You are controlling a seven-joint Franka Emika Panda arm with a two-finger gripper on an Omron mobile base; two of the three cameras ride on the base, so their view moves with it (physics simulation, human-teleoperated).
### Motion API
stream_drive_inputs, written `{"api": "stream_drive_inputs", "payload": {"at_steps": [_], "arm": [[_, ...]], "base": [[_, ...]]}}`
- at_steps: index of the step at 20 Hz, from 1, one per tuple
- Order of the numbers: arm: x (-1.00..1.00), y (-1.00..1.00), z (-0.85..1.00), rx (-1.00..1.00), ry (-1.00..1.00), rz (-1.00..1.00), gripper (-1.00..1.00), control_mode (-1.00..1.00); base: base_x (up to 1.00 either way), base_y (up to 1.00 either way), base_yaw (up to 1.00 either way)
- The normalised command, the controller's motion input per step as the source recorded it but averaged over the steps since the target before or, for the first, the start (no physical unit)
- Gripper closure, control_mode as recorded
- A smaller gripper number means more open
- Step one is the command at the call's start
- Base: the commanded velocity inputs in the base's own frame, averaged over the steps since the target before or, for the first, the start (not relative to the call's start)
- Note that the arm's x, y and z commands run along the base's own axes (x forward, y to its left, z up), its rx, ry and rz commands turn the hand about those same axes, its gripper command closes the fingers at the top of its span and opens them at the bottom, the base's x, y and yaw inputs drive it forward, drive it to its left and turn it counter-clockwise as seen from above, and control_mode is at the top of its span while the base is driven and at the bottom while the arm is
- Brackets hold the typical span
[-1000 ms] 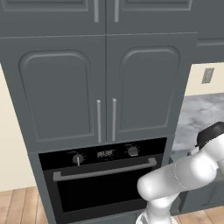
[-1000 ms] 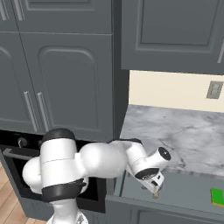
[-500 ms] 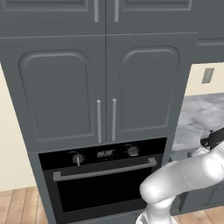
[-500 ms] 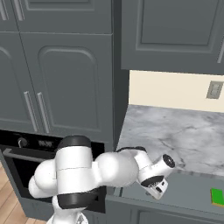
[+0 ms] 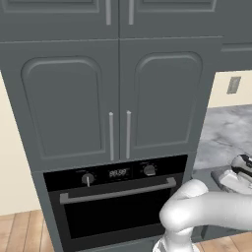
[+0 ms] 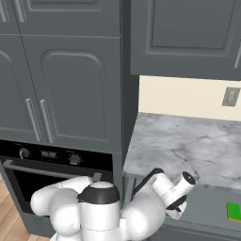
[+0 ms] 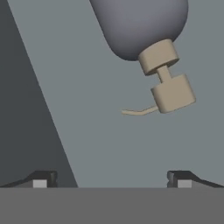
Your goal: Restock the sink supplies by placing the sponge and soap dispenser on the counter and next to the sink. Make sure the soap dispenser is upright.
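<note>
Over the last second the arm [image 6: 141, 216] swings its elbow round and carries the hand lower and toward 3 o'clock in the right base view. It passes from above the front edge of the counter [image 6: 188, 146] down to the grey compartment just under this edge. The base itself stays where it is, since the oven [image 5: 115, 197] and the cupboards keep their places.

The gripper [image 7: 111, 180] is wide open and holds nothing, and its two fingertips [image 7: 41, 179] stand far apart at 6 o'clock of the hand view. Ahead of them, at about 1 o'clock, we see the soap dispenser [image 7: 144, 26] on a plain grey floor, with its beige pump top [image 7: 171, 92] pointing toward 5 o'clock. It is well apart from the fingers. Because the hand view shows it side-on against the floor, we can tell that the bottle lies on its side.

The sponge [image 6: 233, 212] lies in the same low compartment, at 3 o'clock of the hand in the right base view, near but not touching.

We judge that the approach to the bottle has begun and that nothing is restocked yet; both things are below the counter, not on it
</note>
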Motion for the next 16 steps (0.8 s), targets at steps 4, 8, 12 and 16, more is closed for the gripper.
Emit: {"api": "stream_drive_inputs", "payload": {"at_steps": [4,8,12,16], "arm": [[-0.01,-0.17,-0.43,0.00,0.05,0.00,-1.00,-1.00],[-0.25,-0.09,-0.44,0.00,0.01,0.02,-1.00,-1.00],[-0.44,0.00,-0.48,0.00,0.01,0.01,-1.00,-1.00],[-0.74,-0.02,-0.33,0.00,0.00,0.00,-1.00,-1.00]], "base": [[0.00,0.00,0.00],[0.00,0.00,0.00],[0.00,0.00,0.00],[0.00,0.00,0.00]]}}
